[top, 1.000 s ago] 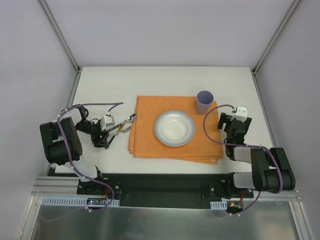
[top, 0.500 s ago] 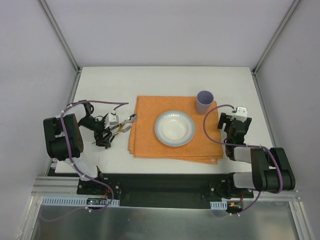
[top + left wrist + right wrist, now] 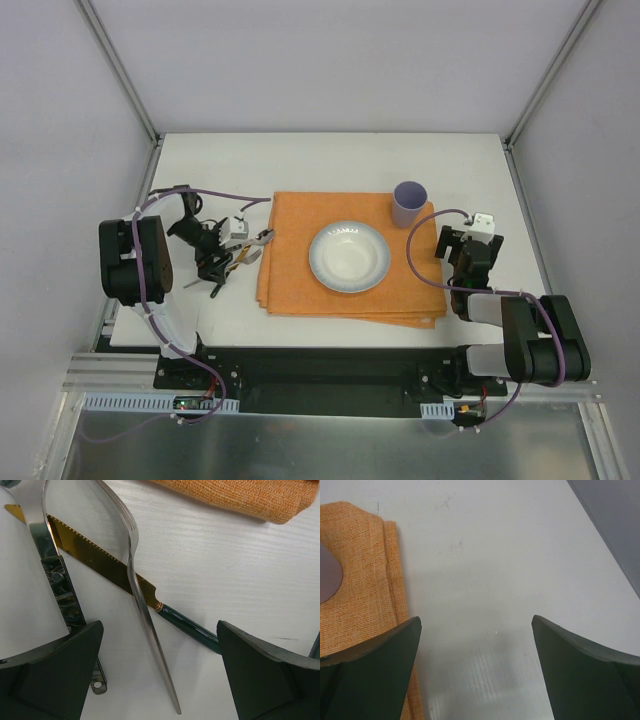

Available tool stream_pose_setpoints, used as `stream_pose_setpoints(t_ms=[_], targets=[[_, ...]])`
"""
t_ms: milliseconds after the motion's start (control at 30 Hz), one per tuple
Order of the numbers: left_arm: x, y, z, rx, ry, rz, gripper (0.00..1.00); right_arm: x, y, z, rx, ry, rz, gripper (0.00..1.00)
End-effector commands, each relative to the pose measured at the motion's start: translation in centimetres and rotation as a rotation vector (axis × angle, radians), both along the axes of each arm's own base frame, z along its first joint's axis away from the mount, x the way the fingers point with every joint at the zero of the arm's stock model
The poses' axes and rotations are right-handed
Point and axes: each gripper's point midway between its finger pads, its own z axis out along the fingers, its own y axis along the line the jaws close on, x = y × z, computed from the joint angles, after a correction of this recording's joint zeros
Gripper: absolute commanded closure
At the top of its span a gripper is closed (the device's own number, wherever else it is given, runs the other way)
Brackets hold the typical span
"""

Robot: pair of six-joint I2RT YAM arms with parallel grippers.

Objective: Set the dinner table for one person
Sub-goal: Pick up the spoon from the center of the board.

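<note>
**Top view:** I am seeing the dinner table (image 3: 330, 160) carrying an orange placemat (image 3: 290, 280) near its middle. A white bowl (image 3: 349, 256) is sitting on the placemat, and a purple cup (image 3: 408, 203) is standing on its far right corner. The left gripper (image 3: 215, 275) is hanging over cutlery just left of the placemat. The right gripper (image 3: 470, 238) is sitting just right of it.

**Left wrist:** The jaws are standing wide apart, clamping nothing. A fork (image 3: 145, 610) is lying across a gold serrated knife (image 3: 95, 557), and a dark-handled spoon (image 3: 60, 585) is lying beside them on the tabletop.

**Right wrist:** The jaws are standing wide apart over the tabletop, beside the placemat's edge.
</note>
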Motion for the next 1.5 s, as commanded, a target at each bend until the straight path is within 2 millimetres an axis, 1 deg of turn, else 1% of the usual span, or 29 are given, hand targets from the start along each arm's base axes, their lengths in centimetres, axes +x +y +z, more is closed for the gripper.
stream_pose_setpoints(t_ms=[0, 133, 233, 267, 333, 367, 400, 467, 633, 667, 733, 800, 867, 967, 1000, 1033, 1100, 1200, 1233, 1267, 1300, 1367, 1400, 1467], targets=[[-0.7, 0.1, 0.0, 0.031, 0.047, 0.017, 0.01, 0.7, -0.2, 1.9, 0.003, -0.077, -0.014, 0.04], [0.0, 0.3, 1.0, 0.042, 0.007, 0.017, 0.01, 0.7, -0.2, 1.9, 0.003, -0.077, -0.012, 0.04], [0.9, 0.5, 1.7, 0.056, -0.004, 0.029, 0.01, 0.7, -0.2, 1.9, 0.003, -0.078, -0.014, 0.04], [1.6, 0.6, 2.2, 0.06, -0.023, 0.034, 0.01, 0.7, -0.1, 1.9, 0.003, -0.078, -0.012, 0.04], [2.4, 0.7, 2.7, 0.069, -0.035, 0.048, 0.01, 0.7, -0.1, 1.9, 0.003, -0.077, -0.012, 0.04], [3.2, 0.7, 3.3, 0.078, -0.057, 0.046, 0.01, 0.7, -0.2, 1.9, 0.003, -0.077, -0.014, 0.04], [3.4, 0.9, 3.3, 0.087, -0.061, 0.043, 0.01, 0.7, -0.1, 1.9, 0.004, -0.078, -0.012, 0.04], [3.9, 1.3, 3.3, 0.12, -0.081, 0.013, 0.01, 0.7, -0.2, 1.9, 0.002, -0.077, -0.013, 0.04], [3.7, 1.8, 1.4, 0.152, -0.037, -0.007, 0.01, 0.7, -0.1, 1.9, 0.004, -0.078, -0.012, 0.04], [3.2, 1.8, 1.0, 0.151, -0.019, -0.009, 0.01, 0.7, -0.2, 1.9, 0.003, -0.075, -0.014, 0.04], [2.9, 1.9, 0.4, 0.157, -0.02, -0.024, 0.01, 0.7, -0.1, 2.0, 0.004, -0.08, -0.012, 0.04], [2.5, 2.3, -0.6, 0.177, -0.015, -0.044, 0.01, 0.7, -0.2, 1.9, 0.003, -0.077, -0.014, 0.04], [2.4, 2.4, -1.2, 0.183, 0.0, -0.048, 0.05, 0.7, -0.1, 1.9, 0.003, -0.077, -0.012, 0.04], [3.2, 2.3, -1.1, 0.176, -0.003, -0.034, 0.11, 0.6, -0.2, 1.9, 0.003, -0.077, -0.014, 0.04], [3.2, 2.5, -1.4, 0.189, 0.006, -0.036, 0.15, 0.7, -0.2, 2.0, 0.003, -0.08, -0.015, 0.04], [3.2, 2.6, -1.6, 0.197, 0.009, -0.043, 0.25, 0.7, -0.2, 1.9, 0.003, -0.077, -0.015, 0.04], [3.0, 2.9, -2.2, 0.21, 0.03, -0.045, 0.26, 0.7, -0.2, 1.9, 0.003, -0.078, -0.014, 0.04], [3.2, 3.0, -2.5, 0.228, 0.041, -0.032, 0.3, 0.7, -0.2, 1.9, 0.003, -0.077, -0.014, 0.04], [3.6, 3.2, -2.6, 0.248, 0.043, -0.028, 0.31, 0.7, -0.2, 1.9, 0.003, -0.077, -0.014, 0.04], [3.7, 3.0, -2.9, 0.25, 0.057, -0.026, 0.36, 0.7, -0.1, 1.9, 0.003, -0.077, -0.012, 0.04], [3.9, 3.0, -2.9, 0.252, 0.062, -0.013, 0.39, 0.7, -0.2, 1.9, 0.003, -0.077, -0.014, 0.04], [4.3, 3.0, -3.0, 0.262, 0.059, -0.008, 0.51, 0.7, -0.2, 1.9, 0.003, -0.077, -0.014, 0.04], [4.4, 3.0, -3.0, 0.264, 0.062, 0.0, 0.61, 0.7, -0.2, 1.9, 0.003, -0.078, -0.014, 0.04], [4.4, 3.1, -3.0, 0.274, 0.062, -0.003, 0.69, 0.7, -0.1, 1.9, 0.004, -0.078, -0.012, 0.04]])
